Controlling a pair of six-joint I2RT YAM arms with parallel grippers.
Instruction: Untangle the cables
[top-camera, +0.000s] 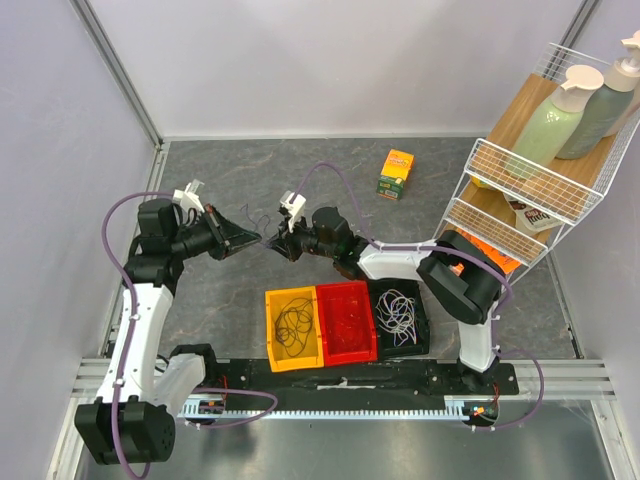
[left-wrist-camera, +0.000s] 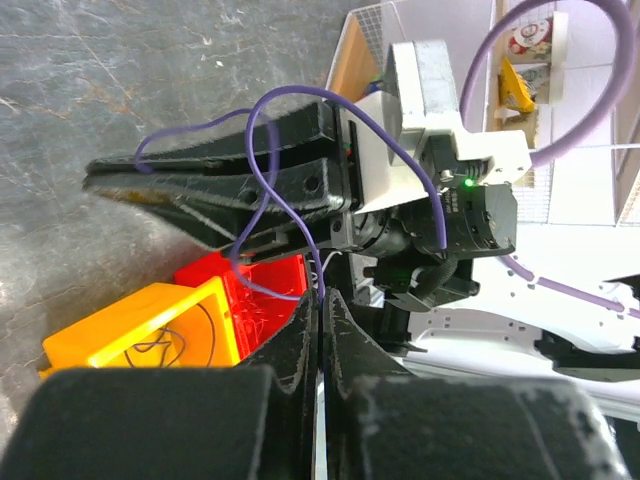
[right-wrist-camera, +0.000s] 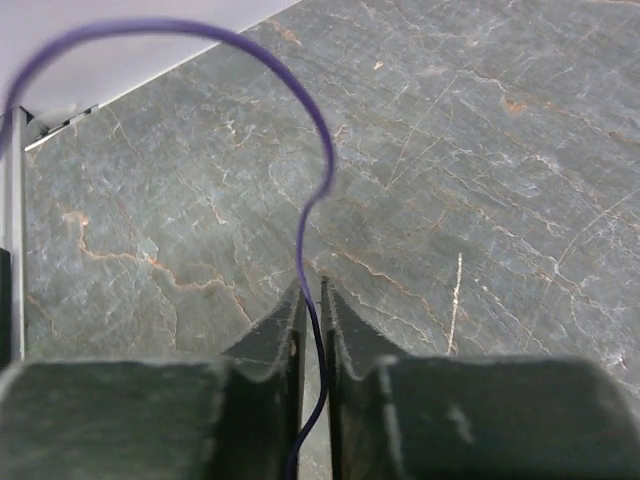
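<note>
Our left fingers (left-wrist-camera: 350, 335) pinch the purple cable (right-wrist-camera: 318, 150) above the desk (right-wrist-camera: 480, 150); the right fingers (right-wrist-camera: 355, 335) are narrow around it, perhaps not gripping. A hard pull may tighten its loop or lose it.

Shows matt stone-veined grey tabletop (top-camera: 250, 170); glossy yellow plastic rectangular bin (top-camera: 268, 330); smooth thin purple cable (right-wrist-camera: 328, 150); wooden shelves (top-camera: 530, 105) in white metal-wire rack (top-camera: 530, 182).

Left gripper (top-camera: 254, 240), right gripper (top-camera: 272, 247) tip to tip behind yellow bin's left edge; left pinched on cable (left-wrist-camera: 262, 170), right jaws barely apart.
</note>
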